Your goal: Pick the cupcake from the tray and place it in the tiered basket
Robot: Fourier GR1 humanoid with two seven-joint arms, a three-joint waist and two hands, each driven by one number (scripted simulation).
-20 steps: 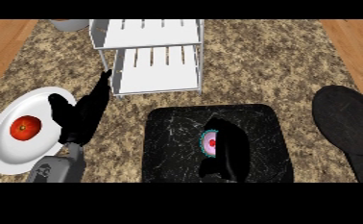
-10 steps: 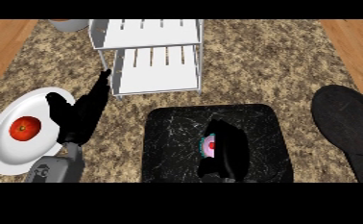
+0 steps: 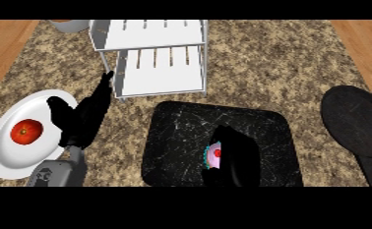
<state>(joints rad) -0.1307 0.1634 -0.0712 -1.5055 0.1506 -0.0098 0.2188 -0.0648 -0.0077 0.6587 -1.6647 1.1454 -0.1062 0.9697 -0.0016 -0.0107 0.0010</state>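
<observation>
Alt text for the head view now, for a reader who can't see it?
The right hand covers most of a pink cupcake on a black tray. A white tiered basket stands behind it; the left hand rests open by a white plate holding a red fruit.

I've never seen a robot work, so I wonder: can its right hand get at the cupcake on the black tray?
Probably yes. The right hand is over the tray, right against the cupcake and covering part of it; nothing stands between them.
</observation>
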